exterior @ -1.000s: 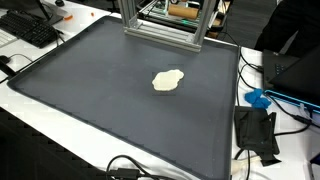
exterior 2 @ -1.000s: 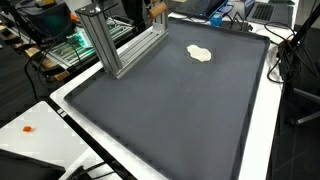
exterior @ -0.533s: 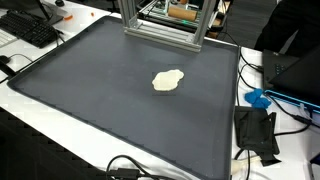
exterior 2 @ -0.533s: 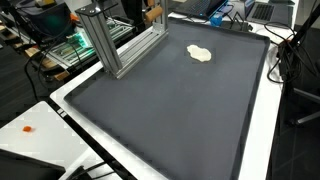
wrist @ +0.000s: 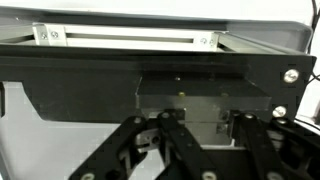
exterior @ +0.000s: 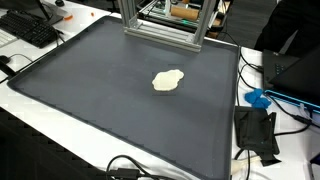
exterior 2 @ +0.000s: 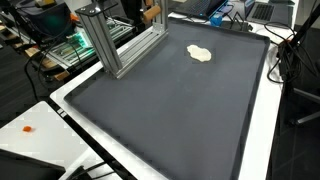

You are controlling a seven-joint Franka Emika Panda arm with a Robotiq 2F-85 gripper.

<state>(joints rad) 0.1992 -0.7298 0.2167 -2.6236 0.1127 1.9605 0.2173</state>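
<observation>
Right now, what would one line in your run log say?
gripper: linkages only in wrist view, open or shut unclear | facing: aluminium frame | pale lump: lying on dark mat, nothing touching it

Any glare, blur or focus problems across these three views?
Both exterior views: sharp and evenly lit; the pale lump casts almost no shadow on the dark mat, which has a faint sheen. Wrist view: the aluminium rail is near blown out, the gripper dark and soft up close.

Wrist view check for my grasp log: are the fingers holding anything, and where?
Unclear: can't tell whether the fingers, lower centre-right of the view, are open or shut, or holding anything; pale lump lies alone on mat.
</observation>
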